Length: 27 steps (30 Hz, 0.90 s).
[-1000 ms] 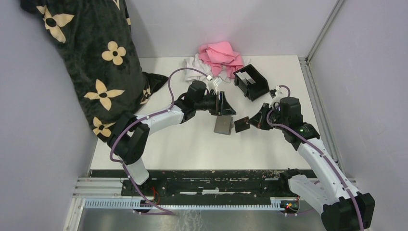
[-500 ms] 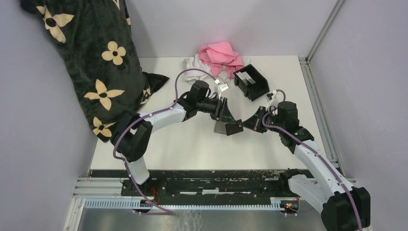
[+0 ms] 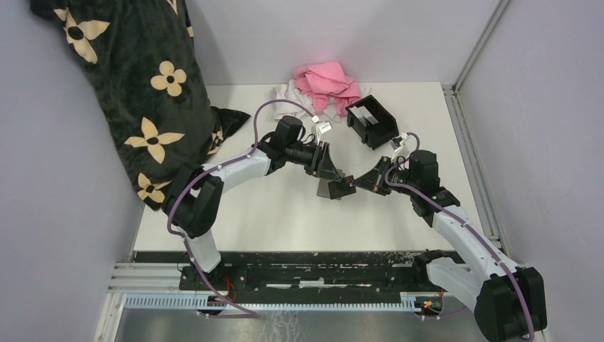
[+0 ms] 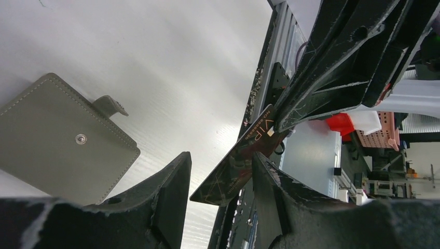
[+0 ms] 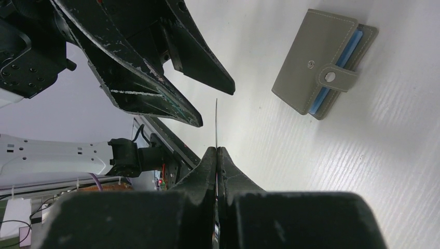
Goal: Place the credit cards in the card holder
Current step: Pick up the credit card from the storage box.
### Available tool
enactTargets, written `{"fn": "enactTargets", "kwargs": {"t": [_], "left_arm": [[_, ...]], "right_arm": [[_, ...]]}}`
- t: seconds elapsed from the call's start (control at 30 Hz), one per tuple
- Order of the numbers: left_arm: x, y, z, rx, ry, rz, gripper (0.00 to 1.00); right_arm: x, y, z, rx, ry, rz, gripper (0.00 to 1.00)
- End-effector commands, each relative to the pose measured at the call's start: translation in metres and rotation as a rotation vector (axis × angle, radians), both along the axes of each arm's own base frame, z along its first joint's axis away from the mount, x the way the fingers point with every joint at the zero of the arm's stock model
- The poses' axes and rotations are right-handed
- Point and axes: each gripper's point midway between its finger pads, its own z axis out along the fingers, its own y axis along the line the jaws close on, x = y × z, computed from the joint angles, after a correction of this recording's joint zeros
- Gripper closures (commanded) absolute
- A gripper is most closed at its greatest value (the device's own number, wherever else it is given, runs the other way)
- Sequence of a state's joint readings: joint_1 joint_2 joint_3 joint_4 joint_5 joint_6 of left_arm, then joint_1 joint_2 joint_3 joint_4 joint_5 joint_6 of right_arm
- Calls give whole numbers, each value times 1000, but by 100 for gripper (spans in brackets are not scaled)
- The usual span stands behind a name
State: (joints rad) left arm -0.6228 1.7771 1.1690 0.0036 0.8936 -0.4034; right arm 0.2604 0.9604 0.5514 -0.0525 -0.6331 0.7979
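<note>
Right gripper: jaws pressed together on a dark card, pinching it by one short end. From the right wrist view I see the card edge-on, a hairline standing straight up out of the jaws.

Left gripper: jaws spread, one finger on each side of the card's free end. I cannot tell whether either finger touches it. Gold "VIP" lettering shows on the card in the left wrist view.

The card hangs in the air at the middle of the overhead frame, above the tabletop and just over a closed grey card holder. A black box sits open-topped toward the upper right of centre, well apart from the card and near a pink cloth.

Handling, my judgement:
- The card is very light and thin. It should be stiff across its short span but springy along its length.
- Its glossy faces will likely slip under a weak pinch.
- Lying flat on the tabletop it would be hard to get under, so keeping it airborne is worth it.
- The best hold is across the two faces near a short end, leaving the opposite end free to lead into the holder.
- If the left takes it, I would close squarely on the free end before the right lets go. A skewed pinch could twist it out.
- There is little crush risk at modest force, though it may bow.
</note>
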Motion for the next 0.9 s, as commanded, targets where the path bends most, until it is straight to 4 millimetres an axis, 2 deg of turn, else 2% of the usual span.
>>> {"fn": "enactTargets", "kwargs": {"t": [0.0,0.2,0.33,0.43,0.57,0.6,0.8,0.83,0.87], "left_arm": [[-2,-6,10,-51,-36,-85,47],[-11,-6,8,-60,2,-141,49],[-14,-3,8,-45,10,-163,56],[-15,-1,10,-53,23,-173,67],[-16,-1,8,-59,44,-182,94],[-15,-1,7,-58,49,-180,97],[-11,-2,6,-64,54,-165,97],[-8,-2,6,-60,51,-150,97],[-4,-1,5,-51,43,-126,97]], "right_arm": [[6,7,13,43,-57,30,99],[13,11,13,53,-58,41,99],[19,11,10,46,-52,42,99],[25,9,8,50,-48,37,99],[33,7,8,63,-42,34,99],[35,7,8,64,-41,34,99],[51,1,13,64,-45,21,99],[54,-1,13,53,-46,12,96],[58,-5,11,30,-45,-6,88]]}}
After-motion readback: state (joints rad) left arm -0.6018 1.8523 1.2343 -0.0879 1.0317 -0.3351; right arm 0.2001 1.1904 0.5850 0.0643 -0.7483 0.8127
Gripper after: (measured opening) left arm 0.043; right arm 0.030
